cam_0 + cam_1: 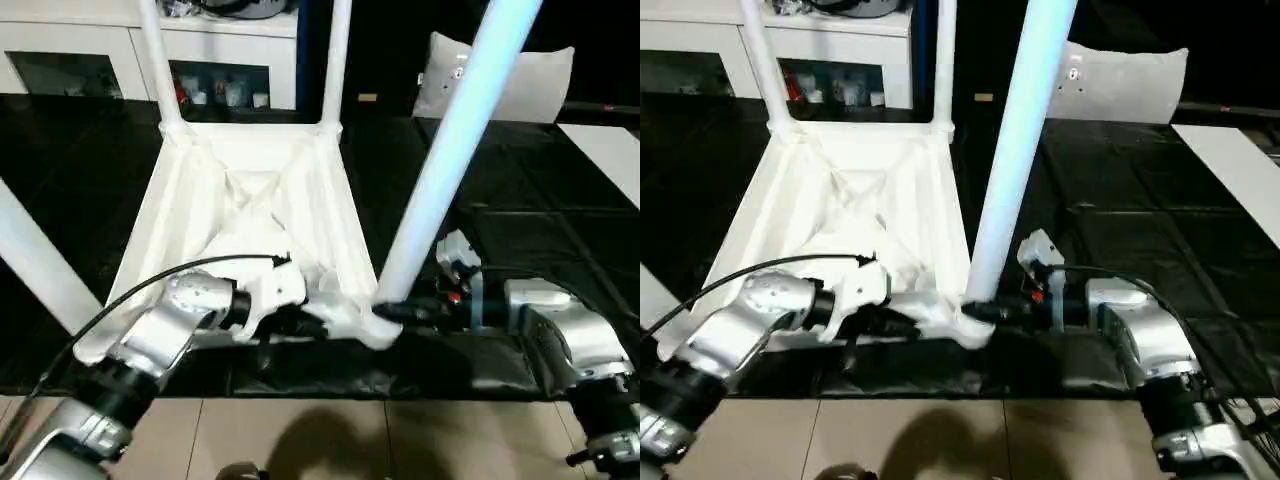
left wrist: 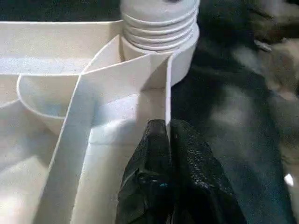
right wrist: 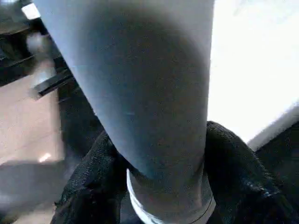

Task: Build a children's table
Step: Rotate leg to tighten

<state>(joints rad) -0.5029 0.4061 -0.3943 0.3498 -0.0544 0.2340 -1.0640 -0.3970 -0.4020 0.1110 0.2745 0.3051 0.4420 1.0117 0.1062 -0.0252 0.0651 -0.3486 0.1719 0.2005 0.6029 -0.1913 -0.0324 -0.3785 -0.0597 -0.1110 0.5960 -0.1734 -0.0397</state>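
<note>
tabletop (image 1: 250,200) lies upside down on the black-covered table, ribbed underside up, so its corner sockets face upward to take legs. two legs (image 1: 152,60) already stand in the far corners, and another white leg (image 1: 35,262) crosses the view at my left edge; i cannot tell where its foot sits. my left gripper (image 2: 166,140) has its fingers pressed together on the thin near rim wall of the tabletop, pinching it just beside the near right socket (image 2: 161,42). i judge that this hold is there to pin the top down and stop it turning or sliding while the leg is worked in. my right gripper (image 1: 405,312) reaches in level from the right, and its fingers (image 3: 233,163) sit on both sides of the foot of the near leg (image 1: 450,150), right where it meets that socket. they wrap the tube closely, touching it on both sides. the grip is low on the tube, which i take as the best place to twist or press it home without levering the long upper part about. the leg leans toward the upper right instead of standing straight like the far pair, so it looks not fully seated yet. ridges show on its foot above the socket mouth in my left wrist view, which fits that reading. what is left here seems to be straightening the leg and driving it down. the risk is that the top lifts at my corner if i push off axis.
</note>
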